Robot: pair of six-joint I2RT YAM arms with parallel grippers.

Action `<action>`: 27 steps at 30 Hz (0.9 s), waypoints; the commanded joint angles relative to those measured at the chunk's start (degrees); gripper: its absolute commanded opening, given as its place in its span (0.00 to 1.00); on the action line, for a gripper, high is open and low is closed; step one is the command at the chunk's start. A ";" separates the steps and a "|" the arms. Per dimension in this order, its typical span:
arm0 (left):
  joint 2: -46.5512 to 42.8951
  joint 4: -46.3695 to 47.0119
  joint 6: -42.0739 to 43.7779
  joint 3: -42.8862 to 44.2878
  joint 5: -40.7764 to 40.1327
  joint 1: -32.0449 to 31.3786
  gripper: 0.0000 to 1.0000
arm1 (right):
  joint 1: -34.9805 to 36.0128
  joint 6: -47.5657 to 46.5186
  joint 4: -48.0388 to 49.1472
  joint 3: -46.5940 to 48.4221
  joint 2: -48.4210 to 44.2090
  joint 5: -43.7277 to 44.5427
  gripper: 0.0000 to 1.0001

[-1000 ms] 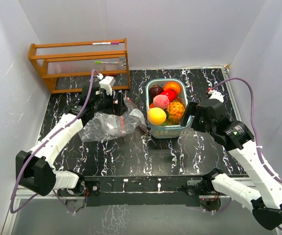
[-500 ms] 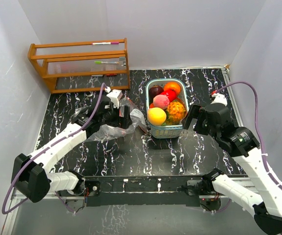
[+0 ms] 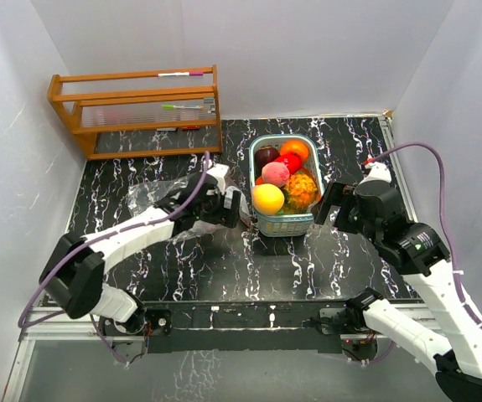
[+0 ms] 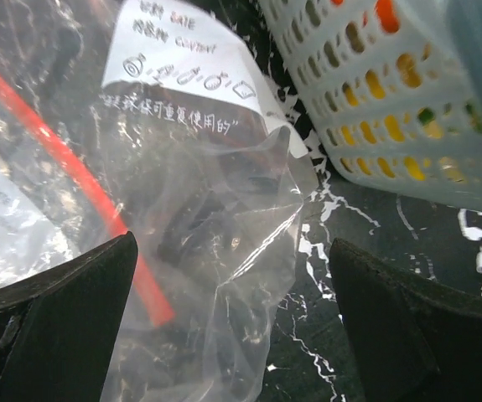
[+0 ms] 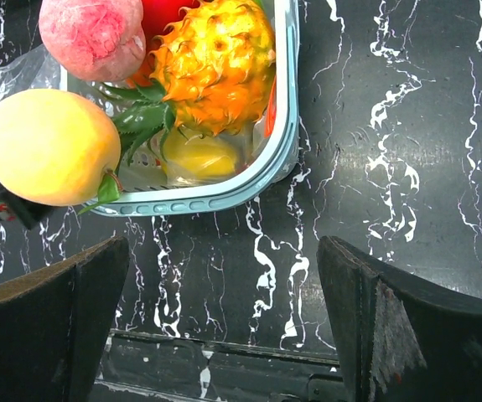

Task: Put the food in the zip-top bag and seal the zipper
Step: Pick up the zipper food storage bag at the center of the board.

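The food, toy fruits, sits heaped in a teal basket: a yellow fruit, a pink one, a pineapple-like one and others behind. The clear zip-top bag lies crumpled left of the basket, partly under my left arm. My left gripper is open, low over the bag's right end beside the basket. In the left wrist view the bag with its red zipper strip lies between the open fingers. My right gripper stands open just right of the basket, with only bare table between its fingers.
A wooden rack holding pens stands at the back left against the wall. White walls close in on three sides. In the right wrist view the basket's rim lies just ahead of the fingers, with the yellow fruit at its left.
My left gripper has swept right and nearer across the bag, ending beside the basket. The right arm has shifted a little nearer and to the right. Both grippers stayed open.
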 commanded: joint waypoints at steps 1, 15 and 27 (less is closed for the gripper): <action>3.43 2.02 0.25 -0.28 -6.74 -3.05 0.97 | -0.28 -1.26 3.09 -0.38 -0.66 -0.45 0.98; -0.95 -2.82 -0.38 -0.38 -18.24 -4.72 0.00 | -0.31 -1.75 1.97 1.11 -3.03 -0.43 0.98; -30.78 -22.21 5.52 14.68 -7.43 -4.64 0.00 | -0.28 -8.74 11.12 1.45 -3.27 -22.84 0.97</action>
